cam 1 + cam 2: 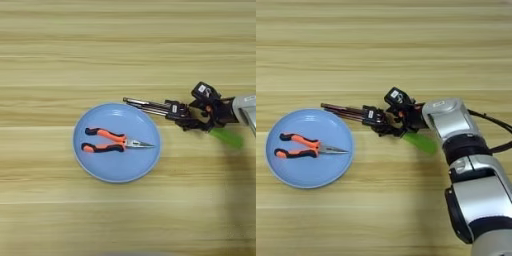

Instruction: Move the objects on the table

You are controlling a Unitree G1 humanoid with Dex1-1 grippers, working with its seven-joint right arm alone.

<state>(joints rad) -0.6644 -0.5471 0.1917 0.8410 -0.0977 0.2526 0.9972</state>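
A round light-blue plate [117, 165] lies on the wooden table [125, 50], left of centre. Needle-nose pliers [112, 141] with orange-and-black handles rest inside it, tips pointing right. My right gripper [383, 125] reaches in from the right and is closing on the black holder of the hex-key set [372, 116]. The set's long keys [145, 104] stick out to the left, their ends by the plate's upper right rim. I cannot tell whether the set touches the table.
A small flat green piece [421, 142] lies on the table just under and right of the gripper. My silver forearm [461, 135] fills the lower right of the right eye view.
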